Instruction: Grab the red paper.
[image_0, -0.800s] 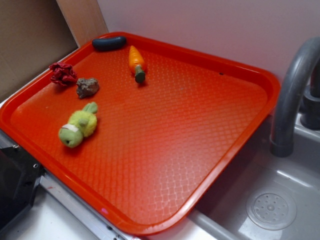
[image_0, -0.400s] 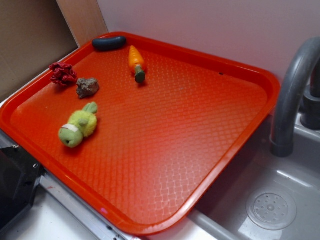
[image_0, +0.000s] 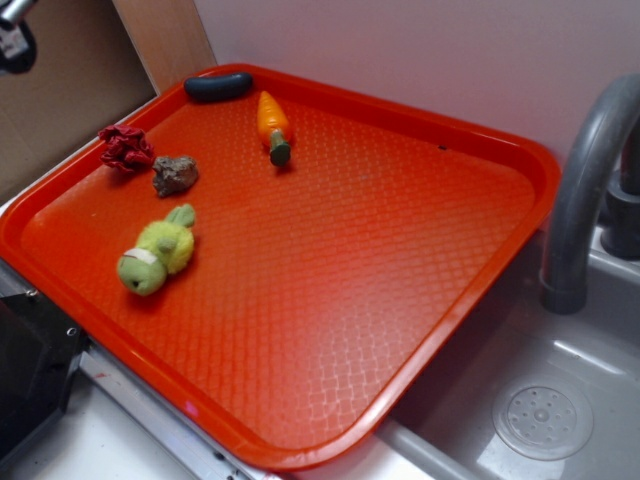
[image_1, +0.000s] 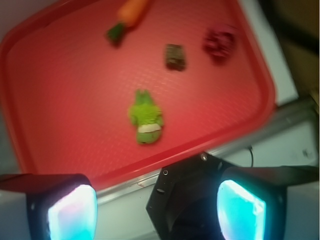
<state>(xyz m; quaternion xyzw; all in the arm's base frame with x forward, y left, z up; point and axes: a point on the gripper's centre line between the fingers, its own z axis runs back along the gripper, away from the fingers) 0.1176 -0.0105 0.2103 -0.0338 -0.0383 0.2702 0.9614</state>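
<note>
The red paper (image_0: 125, 148) is a small crumpled dark-red wad on the orange-red tray (image_0: 520, 155), near its far left edge, just left of the brown-grey rock (image_0: 175, 174). In the wrist view the paper (image_1: 220, 43) lies at the upper right, blurred, right of the rock (image_1: 175, 56). My gripper (image_1: 156, 215) is open and empty, high above the tray's near edge, its two pads (image_1: 72, 214) wide apart. Only a small part of the gripper (image_0: 12, 30) shows at the exterior view's top left corner.
A green plush toy (image_0: 155, 255), a toy carrot (image_0: 272, 124) and a dark oblong object (image_0: 218, 86) also lie on the tray. A black box (image_0: 30, 365) stands at the tray's left front. A grey faucet (image_0: 585, 190) and sink (image_0: 545, 415) lie to the right.
Part of my gripper has come into the exterior view at the top left corner. The objects on the tray have not moved.
</note>
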